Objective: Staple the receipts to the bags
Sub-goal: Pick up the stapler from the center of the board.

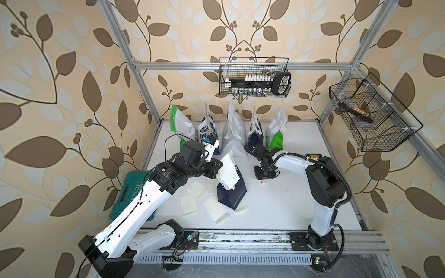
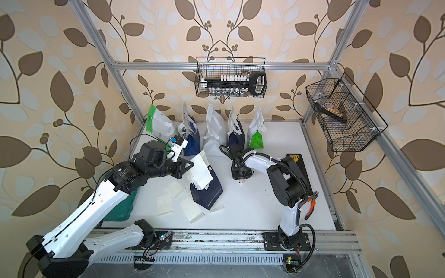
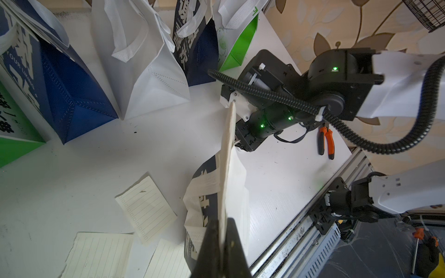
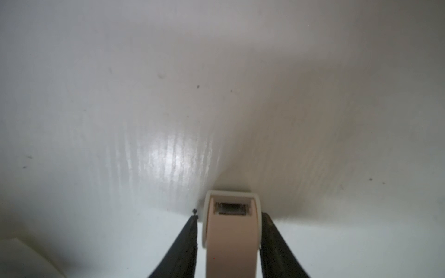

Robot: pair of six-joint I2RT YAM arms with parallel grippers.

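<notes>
Top views: white counter (image 1: 301, 216) inside an aluminium frame (image 1: 216, 65), leaf-patterned walls all round.
Row of bags (image 1: 232, 139): five, upright along the counter's far edge; green-and-white at each end, navy next to each, plain white in the middle.
Navy bag (image 1: 231, 197): sixth one, apart from the row, near the counter's middle and a little toward the left edge; tilted, top end at the left end effector.
Left end effector (image 3: 222, 225): pressed together, pinching a receipt at the navy bag's top; grip on the bag's rim or handle as well: cannot tell.
Held receipt (image 1: 228, 171): off the counter, lying against the top of the navy bag; edge-on in the left wrist view.
Loose receipts (image 1: 189, 203): flat on the counter just left of the navy bag, nearer the front edge than the far one; three in the open, another poking out from under the bag.
Stapler (image 4: 231, 240): peach with a white rim, on the counter right of the navy bag and apart from it, directly below the right wrist.
Right end effector (image 4: 229, 215): pointing down, spread, straddling the stapler; one finger (image 4: 269, 231) against its side, narrow gap at the other.
Case (image 1: 127, 192): teal, at the left edge, partly under the left arm.
Pliers (image 2: 311, 204): orange-handled, at the right edge beside the right arm.
Wire baskets (image 1: 255, 77): two, hung on the frame, above the far and right edges.
</notes>
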